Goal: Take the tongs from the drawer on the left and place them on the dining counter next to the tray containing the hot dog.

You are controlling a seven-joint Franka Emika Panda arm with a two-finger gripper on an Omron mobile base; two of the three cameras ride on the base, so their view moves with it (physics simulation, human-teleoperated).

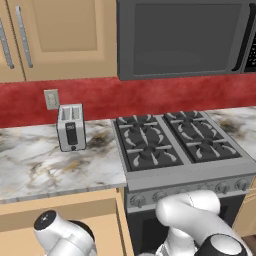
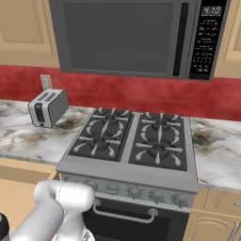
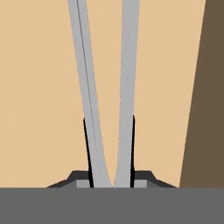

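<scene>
Tongs (image 3: 105, 87) run lengthwise away from hand (image 3: 111, 175), arms clamped between fingers, over drawer (image 3: 39, 87) floor.

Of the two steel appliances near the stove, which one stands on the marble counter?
The toaster, small with two slots, stands on the marble counter left of the stove. The microwave hangs above the burners instead.
</scene>
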